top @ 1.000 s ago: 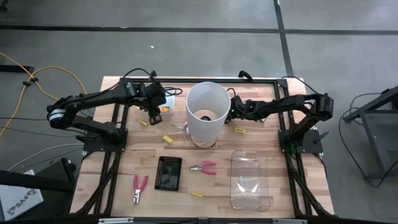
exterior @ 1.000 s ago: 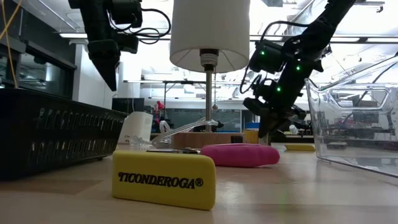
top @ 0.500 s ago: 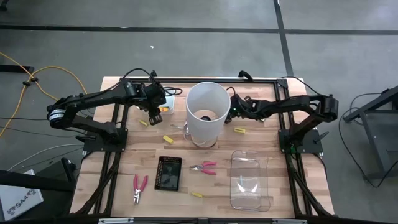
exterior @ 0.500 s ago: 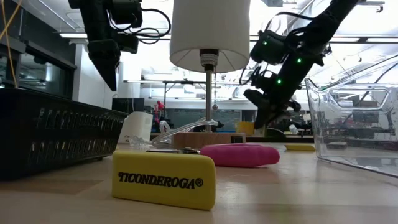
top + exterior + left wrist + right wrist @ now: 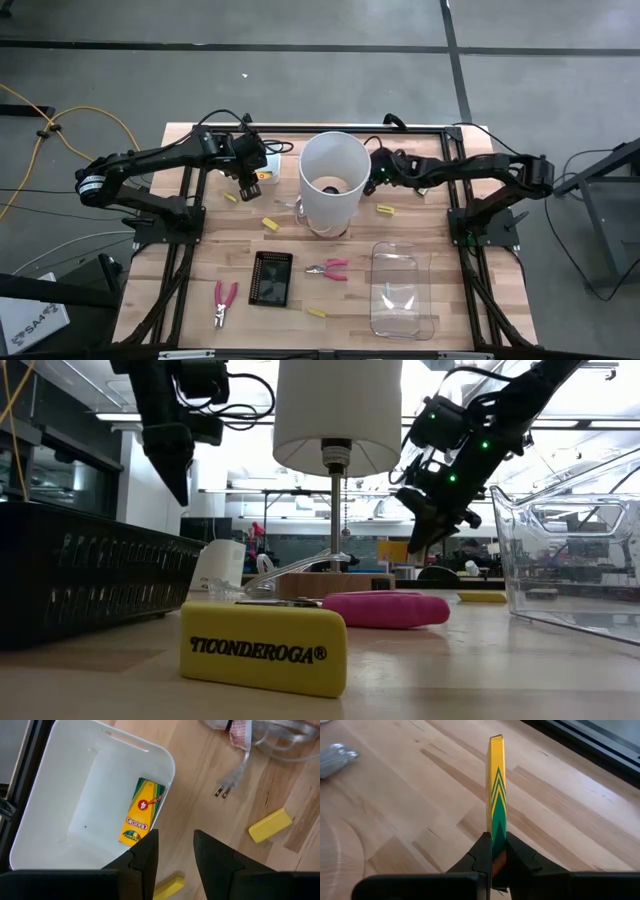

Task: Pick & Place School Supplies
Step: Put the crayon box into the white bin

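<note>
A thin yellow-and-green box, seemingly a crayon pack, stands edge-on, pinched between the right gripper's closed fingers, lifted clear of the table at the lamp's three o'clock, presumably for carrying. At the lamp's nine o'clock, the left gripper hovers, fingers apart, above a white bin holding another crayon box.

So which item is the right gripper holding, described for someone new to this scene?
Start at the tall white lamp shade mid-table. Just beside it, the right gripper is raised off the table, shut on a thin flat box. It is yellow with green chevrons; the erasers are plain yellow.
</note>
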